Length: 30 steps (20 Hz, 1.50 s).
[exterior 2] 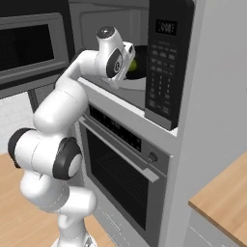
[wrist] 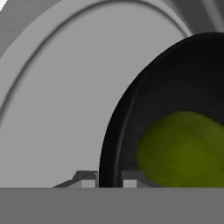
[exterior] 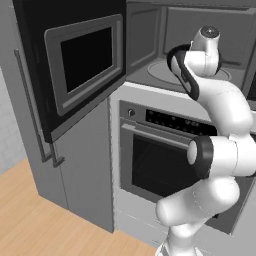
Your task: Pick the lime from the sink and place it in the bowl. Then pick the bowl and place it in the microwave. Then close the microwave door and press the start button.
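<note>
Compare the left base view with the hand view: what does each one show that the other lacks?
Left base view alone: the microwave door swung open, the oven beneath, a wooden floor and the arm reaching into the cavity. Hand view alone: the lime lying in the black bowl, with the gripper fingertips straddling the bowl's rim. Both share the pale turntable.

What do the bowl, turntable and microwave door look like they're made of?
Bowl: black, faintly sheened, maybe glazed ceramic or plastic; soft highlight along the rim. Turntable: pale grey, matte, with a moulded ring; glass or plastic, unclear. Microwave door: black panel, brushed-steel-looking grey frame, dark glassy window.
</note>
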Motion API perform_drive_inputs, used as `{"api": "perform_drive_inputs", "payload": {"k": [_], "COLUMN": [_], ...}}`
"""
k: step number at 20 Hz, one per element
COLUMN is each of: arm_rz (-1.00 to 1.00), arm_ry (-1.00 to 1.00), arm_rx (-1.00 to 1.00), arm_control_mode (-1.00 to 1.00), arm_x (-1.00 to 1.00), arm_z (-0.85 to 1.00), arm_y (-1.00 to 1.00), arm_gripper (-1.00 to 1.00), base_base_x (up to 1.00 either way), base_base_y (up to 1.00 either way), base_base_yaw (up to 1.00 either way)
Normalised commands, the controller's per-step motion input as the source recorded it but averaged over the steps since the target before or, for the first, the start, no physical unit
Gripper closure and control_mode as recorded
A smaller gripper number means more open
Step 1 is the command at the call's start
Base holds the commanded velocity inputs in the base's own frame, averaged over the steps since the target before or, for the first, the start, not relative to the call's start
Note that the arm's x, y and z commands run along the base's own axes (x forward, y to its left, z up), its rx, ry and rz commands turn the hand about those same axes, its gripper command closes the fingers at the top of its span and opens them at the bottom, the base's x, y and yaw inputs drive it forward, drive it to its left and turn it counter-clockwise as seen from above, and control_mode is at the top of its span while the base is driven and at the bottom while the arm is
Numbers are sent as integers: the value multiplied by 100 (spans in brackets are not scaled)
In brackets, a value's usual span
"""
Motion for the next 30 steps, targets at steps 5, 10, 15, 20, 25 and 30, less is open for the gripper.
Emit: {"api": "perform_drive_inputs", "payload": {"k": [5, 10, 15, 20, 25, 30], "arm_rz": [0, 0, 0, 0, 0, 0], "arm_ry": [-19, -53, -21, 1, 3, -3], "arm_rx": [0, -5, 3, 5, -2, -1], "arm_control_mode": [-100, -100, -100, -100, -100, -100], "arm_x": [0, -23, -90, -100, -100, -100], "arm_z": [0, 7, 55, 60, 56, 8], "arm_y": [0, 24, 47, 46, 34, 15], "arm_gripper": [-100, -100, -100, -100, -100, -100], "base_base_x": [0, 0, 0, 0, 0, 0], "base_base_y": [0, 0, 0, 0, 0, 0], "base_base_yaw": [0, 0, 0, 0, 0, 0]}}
